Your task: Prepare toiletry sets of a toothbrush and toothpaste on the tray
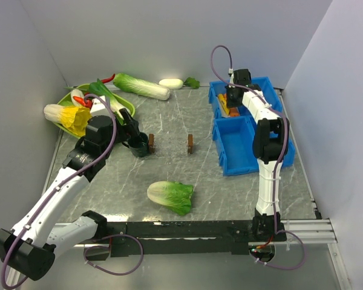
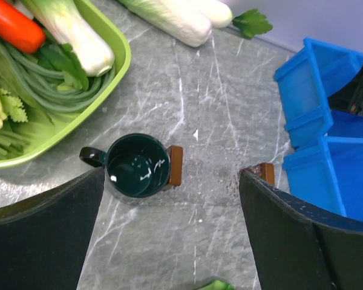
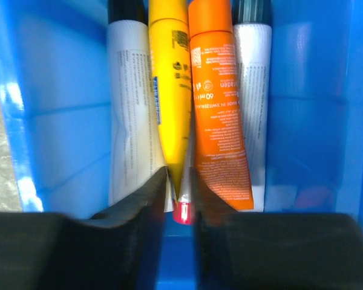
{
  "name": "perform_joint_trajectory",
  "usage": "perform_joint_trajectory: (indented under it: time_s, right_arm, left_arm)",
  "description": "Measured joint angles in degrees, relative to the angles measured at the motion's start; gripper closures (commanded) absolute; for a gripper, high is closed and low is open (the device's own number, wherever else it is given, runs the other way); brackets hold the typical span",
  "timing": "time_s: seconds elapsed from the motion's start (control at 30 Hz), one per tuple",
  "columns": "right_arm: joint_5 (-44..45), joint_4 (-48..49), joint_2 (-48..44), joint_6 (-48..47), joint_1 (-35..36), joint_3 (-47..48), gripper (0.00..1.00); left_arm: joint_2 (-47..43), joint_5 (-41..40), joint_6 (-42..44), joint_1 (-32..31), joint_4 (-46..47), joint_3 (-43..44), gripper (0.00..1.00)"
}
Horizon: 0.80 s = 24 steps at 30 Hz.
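Toothpaste in the blue bin (image 3: 66, 121)
Yellow-capped yellow toothpaste tube (image 3: 168, 90) and orange toothpaste tube (image 3: 218, 103) lie flat, side by side, touching.

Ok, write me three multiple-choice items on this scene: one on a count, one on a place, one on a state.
1. How many plastic tubes does the right wrist view show in the blue plastic bin?
A. Two
B. Four
C. Six

2. Where does the dark green ceramic mug stand?
A. On the grey marbled table
B. In the blue bin
C. On top of the tubes

3. The left pincer is:
A. Shut on the mug
B. Shut on a tube
C. Wide open and empty

Answers:
1 B: two white tubes, one yellow and one orange lie side by side.
2 A: bare table shows around the mug.
3 C: its fingers stand far apart and grip nothing.
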Motion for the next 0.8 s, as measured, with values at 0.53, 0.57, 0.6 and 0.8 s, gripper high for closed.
perform_joint_trajectory:
  time_s: [0.53, 0.57, 0.6, 0.8]
  right_arm:
    - [-2.7, -0.6, 0.9, -1.7, -0.7, 0.4, 0.68]
    - [-2.7, -1.0, 1.6, -1.7, -0.7, 0.9, 0.68]
    - [-2.7, -1.2, 2.1, -1.7, -0.7, 1.2, 0.69]
    - [-3.6, -2.6, 4.2, -2.6, -0.7, 1.7, 0.92]
  left_arm:
    - [-2.1, -0.5, 1.6, 0.0, -5.4, 0.0, 0.04]
    - [-1.8, -0.4, 2.0, 0.0, -5.4, 0.0, 0.03]
    - [-1.6, -0.3, 2.7, 0.0, -5.4, 0.0, 0.04]
    - [0.5, 1.1, 6.7, 0.0, -5.4, 0.6, 0.04]
